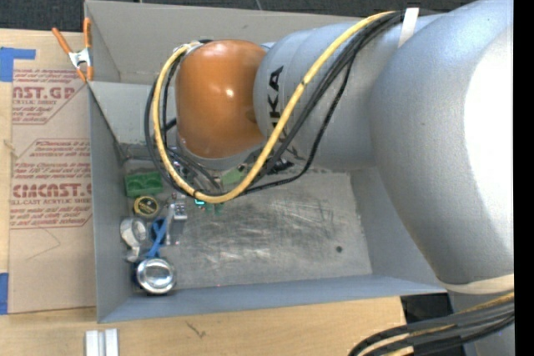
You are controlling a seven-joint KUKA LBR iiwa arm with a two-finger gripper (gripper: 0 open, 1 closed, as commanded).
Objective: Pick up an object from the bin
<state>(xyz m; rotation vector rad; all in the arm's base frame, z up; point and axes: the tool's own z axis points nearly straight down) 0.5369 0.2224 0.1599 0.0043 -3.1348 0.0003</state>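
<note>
My gripper hangs under the arm's wrist over the bin's left side, mostly hidden from above. Just left of it lies a green block against the left wall. Below that sits a small round dark disc with a yellowish face. A blue stick-like piece with a pale metal part lies directly under the gripper's lower edge. I cannot tell whether the gripper touches it.
A shiny round metal cap rests in the front left corner, with a whitish crumpled piece beside the left wall. The arm covers the bin's back and right. Bare scratched floor shows in the middle and front.
</note>
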